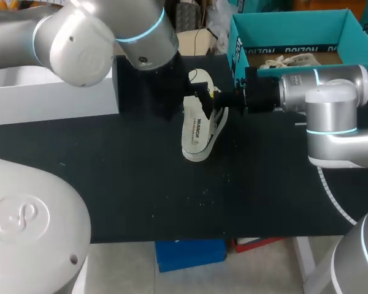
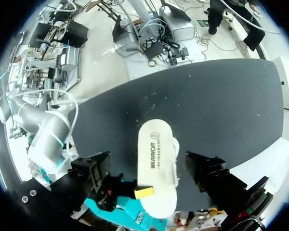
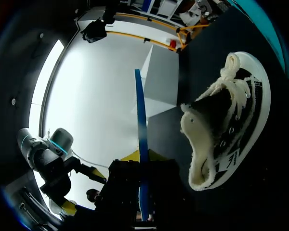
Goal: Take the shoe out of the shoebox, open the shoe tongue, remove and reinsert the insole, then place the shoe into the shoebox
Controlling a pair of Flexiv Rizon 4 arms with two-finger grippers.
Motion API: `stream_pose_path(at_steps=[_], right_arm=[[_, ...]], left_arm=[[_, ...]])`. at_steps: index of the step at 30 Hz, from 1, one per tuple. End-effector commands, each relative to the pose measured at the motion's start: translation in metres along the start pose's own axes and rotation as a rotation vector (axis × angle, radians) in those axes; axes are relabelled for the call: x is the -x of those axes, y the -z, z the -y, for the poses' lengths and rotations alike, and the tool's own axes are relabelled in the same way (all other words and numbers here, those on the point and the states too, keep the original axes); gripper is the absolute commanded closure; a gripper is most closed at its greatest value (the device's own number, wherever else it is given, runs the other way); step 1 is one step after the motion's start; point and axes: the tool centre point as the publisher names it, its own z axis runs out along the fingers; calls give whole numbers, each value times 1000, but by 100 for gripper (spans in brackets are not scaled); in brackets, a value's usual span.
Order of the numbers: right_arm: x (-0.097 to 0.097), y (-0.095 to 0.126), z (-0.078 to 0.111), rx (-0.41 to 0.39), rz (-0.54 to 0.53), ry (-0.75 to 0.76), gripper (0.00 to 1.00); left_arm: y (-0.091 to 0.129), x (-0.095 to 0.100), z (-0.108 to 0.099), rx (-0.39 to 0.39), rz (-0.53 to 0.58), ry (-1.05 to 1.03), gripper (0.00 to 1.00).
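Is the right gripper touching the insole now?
Touching. Left wrist view: the right gripper has a yellow tip on the insole. Right wrist view: the insole's edge runs in between its fingers.

This is a robotics lab. Two grey jointed arms with glowing blue rings, the left arm [image 1: 80, 30] and the right arm [image 1: 331, 101], reach over a black table [image 1: 110, 184]. It holds just a few props: a shoe [image 3: 231, 120], an insole [image 2: 156, 159], a teal shoebox [image 1: 282, 30] and a white box [image 1: 49, 92].
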Motion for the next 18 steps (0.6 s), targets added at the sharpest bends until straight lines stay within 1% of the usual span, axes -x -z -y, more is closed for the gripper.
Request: stream_pose_path(at_steps=[1,7,13,18], right_arm=[[0,-1,-1,-2,2,-1,100],[0,-1,-1,-2,2,-1,100],[0,-1,-1,-2,2,-1,100],[0,-1,-1,-2,2,-1,100]], left_arm=[[-4,4,-6,1,-124,-1,0],[-7,7,-15,25,-86,1,0],[-11,12,-26,26,-71,-14,0],[-11,10,-39,19,-66,-24,0]])
